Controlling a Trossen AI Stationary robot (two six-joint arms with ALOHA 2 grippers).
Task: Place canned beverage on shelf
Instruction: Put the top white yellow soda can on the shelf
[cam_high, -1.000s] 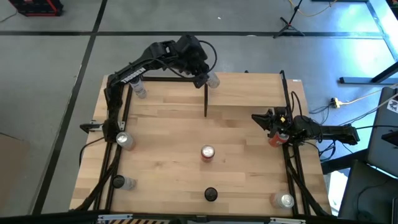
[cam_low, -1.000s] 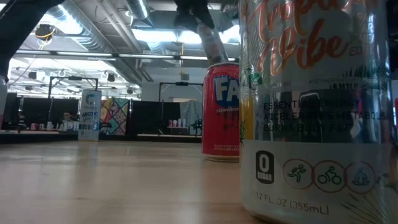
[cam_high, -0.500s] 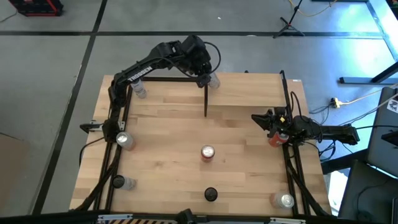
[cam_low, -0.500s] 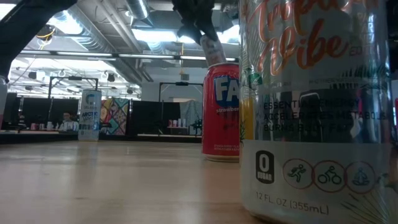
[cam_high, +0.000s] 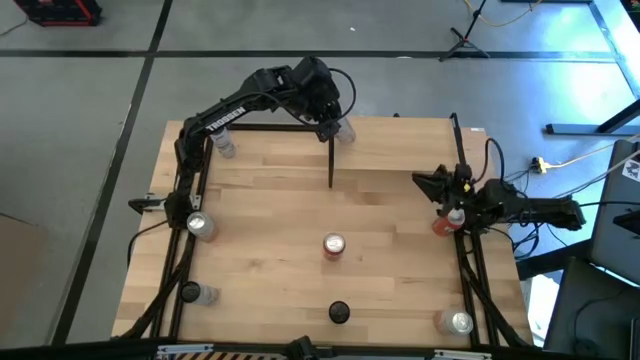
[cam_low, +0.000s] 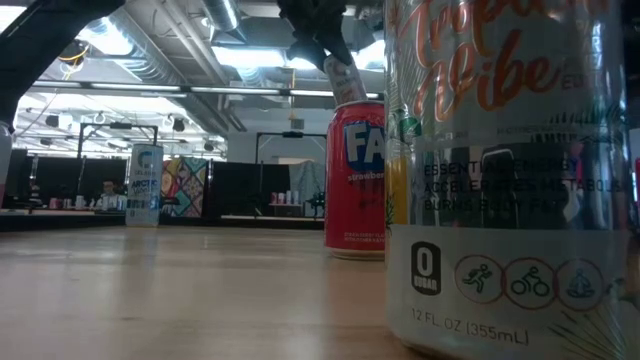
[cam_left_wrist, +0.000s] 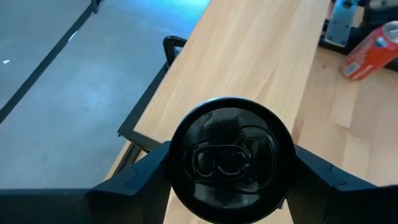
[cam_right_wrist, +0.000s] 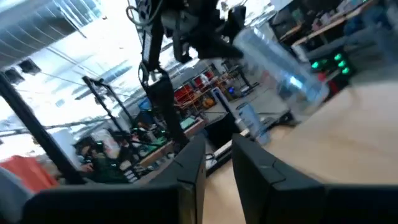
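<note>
While the light wooden shelf panel on thin black posts (cam_high: 395, 150) spans the table's far edge, my left gripper (cam_high: 335, 125) hangs above that edge, clamped round a tilted silver beverage can with a black top (cam_left_wrist: 230, 158). My right gripper (cam_high: 437, 183), clenched empty, rises above and beside an upright red can (cam_high: 443, 222).

Your left arm reaches long across the far side of the counter, elbow bent, wrist tipped down, and the left gripper (cam_high: 338, 128) has its jaws spread around a can, clamped on both sides. Your right arm is rising at the right edge, right gripper (cam_high: 432, 181) with jaws nearly together.
</note>
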